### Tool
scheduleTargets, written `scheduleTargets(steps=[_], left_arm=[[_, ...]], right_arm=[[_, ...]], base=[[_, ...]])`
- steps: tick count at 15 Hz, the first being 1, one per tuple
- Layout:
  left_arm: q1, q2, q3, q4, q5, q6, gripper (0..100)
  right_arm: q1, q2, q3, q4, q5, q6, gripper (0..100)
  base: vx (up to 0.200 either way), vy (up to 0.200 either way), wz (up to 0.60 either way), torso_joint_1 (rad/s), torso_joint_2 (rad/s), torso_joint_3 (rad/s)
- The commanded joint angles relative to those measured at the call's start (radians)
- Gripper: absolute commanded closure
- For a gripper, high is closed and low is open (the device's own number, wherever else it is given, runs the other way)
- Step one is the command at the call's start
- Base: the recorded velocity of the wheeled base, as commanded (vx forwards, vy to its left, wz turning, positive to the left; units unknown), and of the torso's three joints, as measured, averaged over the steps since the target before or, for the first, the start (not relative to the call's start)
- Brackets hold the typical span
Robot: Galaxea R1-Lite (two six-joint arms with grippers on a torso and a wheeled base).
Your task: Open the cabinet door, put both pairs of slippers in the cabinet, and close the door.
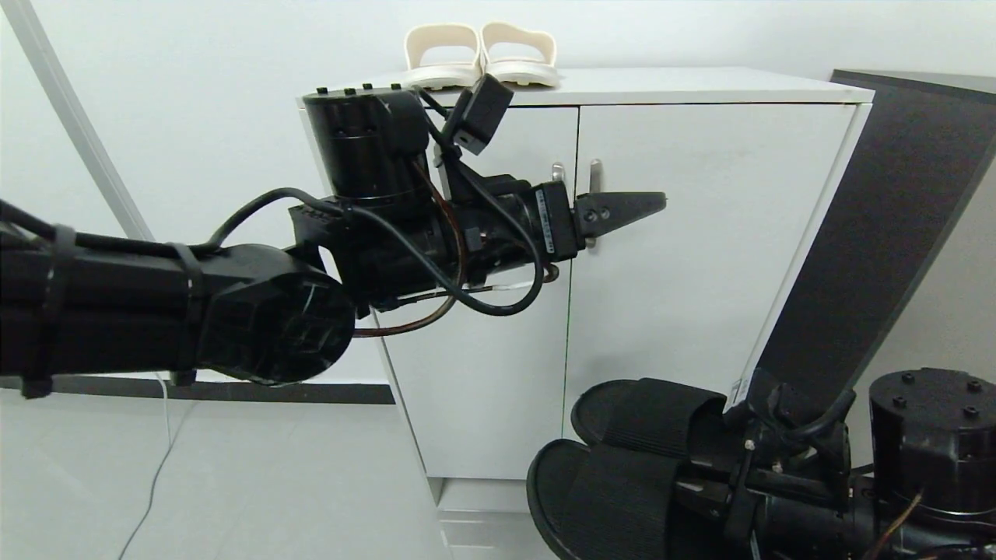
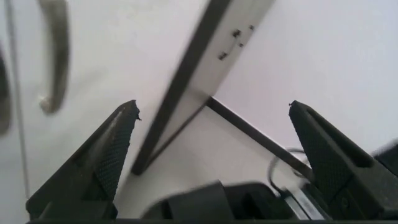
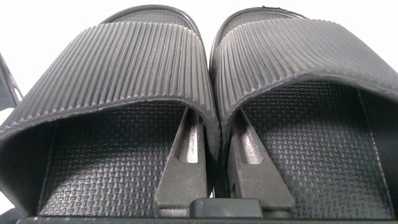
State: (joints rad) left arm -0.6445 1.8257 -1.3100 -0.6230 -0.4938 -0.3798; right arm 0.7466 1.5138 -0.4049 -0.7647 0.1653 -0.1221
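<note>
The white cabinet [image 1: 700, 257] has both doors shut, with two metal handles [image 1: 595, 175] at the centre seam. A pair of white slippers [image 1: 480, 54] rests on its top. My left gripper [image 1: 622, 210] hovers in front of the right door, just beside the handles, touching neither. In the left wrist view my left gripper [image 2: 213, 107] is open wide, and a handle [image 2: 56, 56] lies off to one side. Low in front of the cabinet hang the black slippers [image 1: 622, 459]. My right gripper [image 3: 214, 118] is shut on the black slippers [image 3: 143, 68], pinching their inner walls together.
A dark grey panel [image 1: 871, 233] leans along the cabinet's right side. A thin cable [image 1: 156, 474] runs over the pale floor at the left. A white wall stands behind the cabinet.
</note>
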Motion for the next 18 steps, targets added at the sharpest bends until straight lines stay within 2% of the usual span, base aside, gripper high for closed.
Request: scheduleTargets(steps=[1,8,14,18], left_arm=[[0.006,0.075,-0.077,0.003,0.037,0.001,0],[0.049,0.187,-0.203,0.006,0.063,0.001,0],[0.052,0.244,-0.293,0.042,0.061,-0.001,0],[0.051,0.247,-0.301,0.057,0.054,-0.001,0]], right_arm=[[0.0,0.002,0.0,-0.001,0.0,-0.001,100],[0.0,0.002,0.001,-0.001,0.0,-0.001,100],[0.0,0.003,0.005,0.001,0.002,-0.001,100],[0.0,0.003,0.006,-0.001,0.002,-0.001,100]], base=[[0.0,0.0,0.0,0.0,0.0,0.0],[0.0,0.0,0.0,0.0,0.0,0.0],[0.0,0.0,0.0,0.0,0.0,0.0],[0.0,0.0,0.0,0.0,0.0,0.0]])
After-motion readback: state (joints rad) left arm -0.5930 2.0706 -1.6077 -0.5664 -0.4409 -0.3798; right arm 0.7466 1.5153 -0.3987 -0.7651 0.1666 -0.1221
